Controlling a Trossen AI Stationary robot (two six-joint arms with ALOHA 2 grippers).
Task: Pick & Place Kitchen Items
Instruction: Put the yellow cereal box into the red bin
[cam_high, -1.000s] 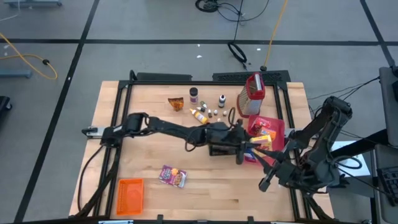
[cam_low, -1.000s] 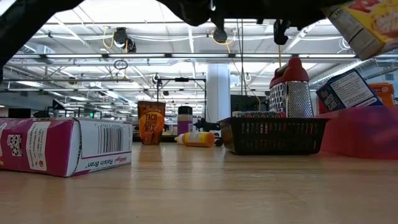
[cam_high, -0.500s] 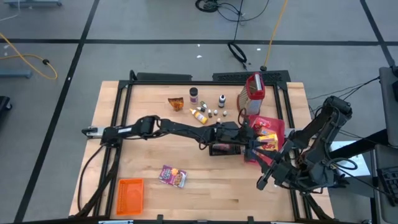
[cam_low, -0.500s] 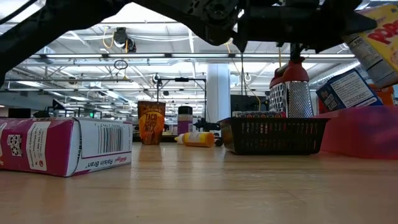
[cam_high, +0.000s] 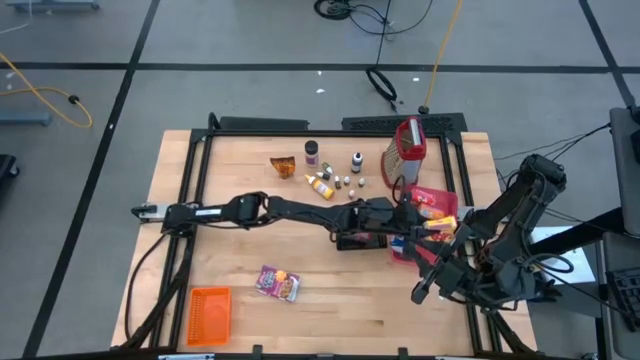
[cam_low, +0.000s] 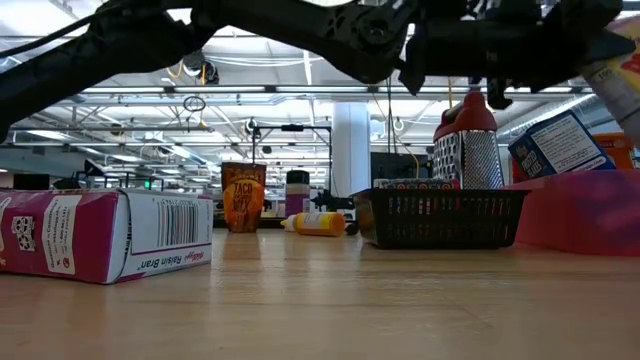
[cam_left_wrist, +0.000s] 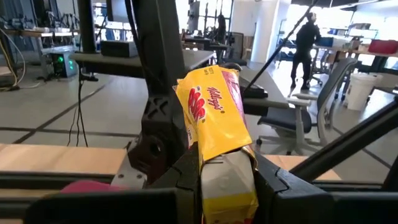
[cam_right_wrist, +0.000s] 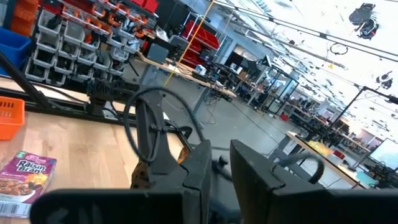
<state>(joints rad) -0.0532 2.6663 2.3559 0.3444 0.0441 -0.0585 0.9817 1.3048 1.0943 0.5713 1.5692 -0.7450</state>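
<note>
My left arm reaches from the table's left side across to the red tray (cam_high: 445, 203). Its gripper (cam_high: 424, 223) (cam_left_wrist: 227, 163) is shut on a yellow cereal box (cam_left_wrist: 213, 115) (cam_high: 434, 223); the low view shows only the box's edge (cam_low: 618, 82). A blue box (cam_low: 558, 146) leans inside the tray. The purple Raisin Bran box (cam_high: 278, 284) (cam_low: 100, 235) lies flat near the near edge. A taco packet (cam_high: 283, 165), small bottles (cam_high: 321, 184) and jars stand near the far edge. My right gripper (cam_high: 423, 291) (cam_right_wrist: 221, 163) waits at the near right, open by a narrow gap. My left gripper pinches the yellow cereal box between its two fingers, at the box's pale end nearest the wrist (cam_left_wrist: 227, 182). The fingers (cam_left_wrist: 186, 171) come roughly level from the table's left. The box juts out past them, lifted clear above the red tray.
A black mesh basket (cam_high: 358, 241) (cam_low: 440, 217) sits under the left arm, beside the tray. A red-topped grater (cam_high: 405, 152) (cam_low: 465, 145) stands behind it. An orange crate (cam_high: 210, 312) sits at the near left corner. The purple Raisin Bran box lies between the crate and the basket.
My left arm has stretched out toward the table's right, carrying the yellow box a little further right above the red tray. In the low view the box has slid almost out at the right edge. The gripper has stayed shut on it.
</note>
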